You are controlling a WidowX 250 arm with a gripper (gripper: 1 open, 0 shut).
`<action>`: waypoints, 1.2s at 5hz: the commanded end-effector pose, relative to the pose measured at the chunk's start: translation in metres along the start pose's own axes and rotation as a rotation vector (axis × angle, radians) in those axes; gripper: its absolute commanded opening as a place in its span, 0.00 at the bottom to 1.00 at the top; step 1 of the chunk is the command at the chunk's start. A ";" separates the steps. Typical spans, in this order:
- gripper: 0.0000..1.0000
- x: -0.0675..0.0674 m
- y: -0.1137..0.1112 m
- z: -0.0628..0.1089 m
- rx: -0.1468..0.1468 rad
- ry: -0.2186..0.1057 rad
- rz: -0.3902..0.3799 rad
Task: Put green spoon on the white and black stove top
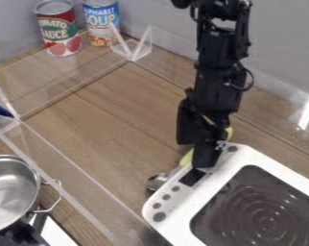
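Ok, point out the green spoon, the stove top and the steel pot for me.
green spoon (160, 178), camera view, on its shiny metal bowl left of the gripper.
stove top (253, 216), camera view, on the black ringed surface.
steel pot (9, 192), camera view, on its inner wall at the lower left.

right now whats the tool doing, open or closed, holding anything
tool: open, jaws straddling the green spoon at the edge of the white and black stove top; a firm hold on it cannot be told.

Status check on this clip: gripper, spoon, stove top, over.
Gripper open, fingers straddling the green spoon. Spoon at the stove top's white rim, bowl on the wooden table, not on the black rings. Nothing blocking.
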State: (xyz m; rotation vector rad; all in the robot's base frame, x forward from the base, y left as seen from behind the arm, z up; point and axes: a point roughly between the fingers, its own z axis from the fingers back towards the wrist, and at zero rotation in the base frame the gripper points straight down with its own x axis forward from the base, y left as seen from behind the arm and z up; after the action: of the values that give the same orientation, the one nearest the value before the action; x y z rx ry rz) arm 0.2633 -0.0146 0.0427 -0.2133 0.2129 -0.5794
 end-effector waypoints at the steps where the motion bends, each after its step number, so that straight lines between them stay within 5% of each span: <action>1: 1.00 0.015 0.003 0.020 0.033 -0.040 -0.060; 4: 1.00 0.010 0.009 0.034 0.116 -0.094 -0.168; 6: 1.00 -0.012 0.022 0.040 0.162 -0.152 -0.181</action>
State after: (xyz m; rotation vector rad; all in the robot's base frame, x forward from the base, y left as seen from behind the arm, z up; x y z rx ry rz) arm 0.2719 0.0133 0.0638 -0.1436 0.0452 -0.7494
